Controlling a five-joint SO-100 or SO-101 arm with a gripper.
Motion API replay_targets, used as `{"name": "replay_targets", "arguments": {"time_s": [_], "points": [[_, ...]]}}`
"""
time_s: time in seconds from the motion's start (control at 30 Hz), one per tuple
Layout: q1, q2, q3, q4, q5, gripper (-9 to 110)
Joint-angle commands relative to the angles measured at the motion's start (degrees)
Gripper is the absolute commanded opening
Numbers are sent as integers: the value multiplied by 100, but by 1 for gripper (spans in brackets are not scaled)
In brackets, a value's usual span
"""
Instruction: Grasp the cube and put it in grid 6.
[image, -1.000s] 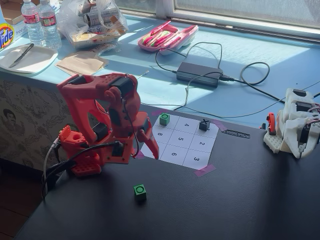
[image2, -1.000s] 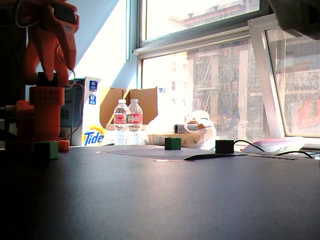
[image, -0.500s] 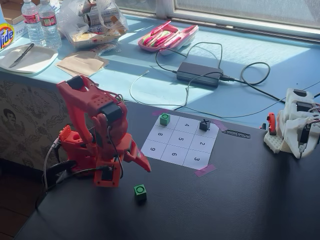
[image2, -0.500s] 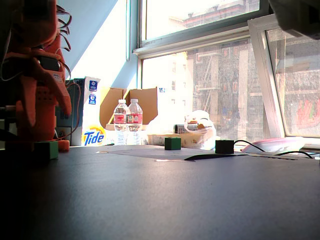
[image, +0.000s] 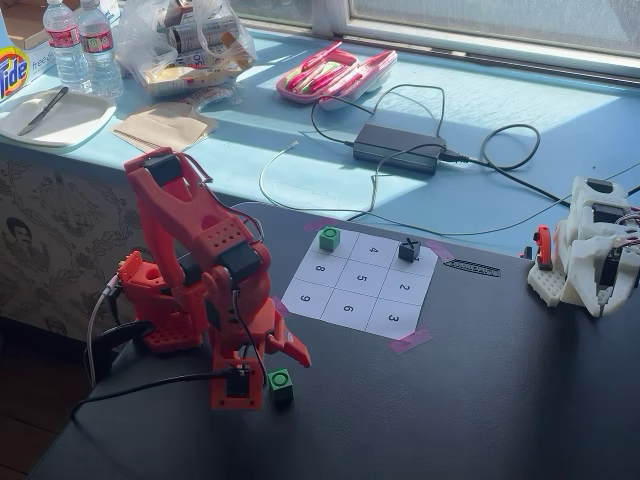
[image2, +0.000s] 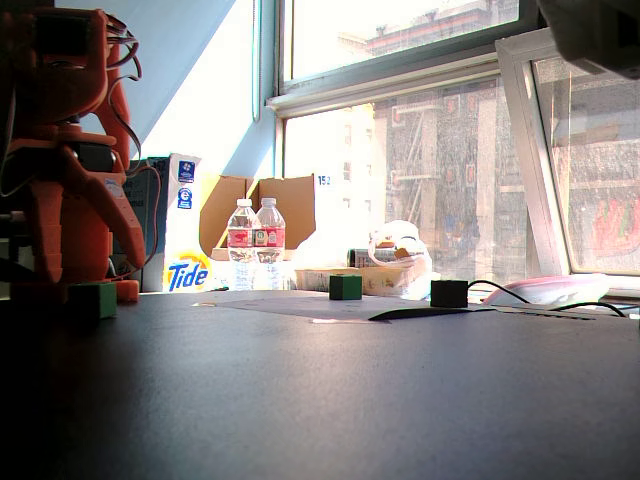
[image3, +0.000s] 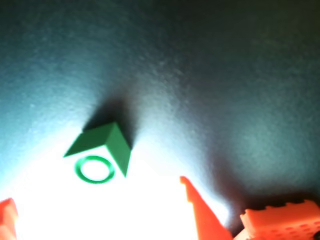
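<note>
The cube (image: 280, 383) is small and green with a dark ring on top, and it rests on the black table in front of the sheet. In the wrist view the cube (image3: 102, 147) lies just ahead of the two red fingertips, untouched. My red gripper (image: 270, 374) hangs low over it, open, one finger on each side. The low fixed view shows the gripper (image2: 90, 272) spread above the cube (image2: 92, 299). Grid 6 (image: 349, 309) is a bare white cell in the sheet's near row.
On the numbered sheet (image: 395, 320) stand a paler green cube (image: 329, 238) at the far left corner and a black X cube (image: 408, 249). A white device (image: 590, 250) sits at the table's right. Cables, a power brick (image: 398, 147) and bottles lie on the blue sill.
The arm has swung away from the sheet's left edge, forward and down. The open gripper has dropped from well above the table to just over the ringed cube.
</note>
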Motion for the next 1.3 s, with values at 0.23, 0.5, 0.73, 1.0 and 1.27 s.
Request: {"name": "replay_targets", "arguments": {"time_s": [0.23, 0.5, 0.73, 1.0, 1.27], "points": [[18, -237, -193, -290, -466, 46], [26, -255, -176, -369, -659, 44], [35, -272, -53, -554, -809, 44], [26, -360, -35, -615, -905, 30], [26, -378, -26, -624, -932, 6]]}}
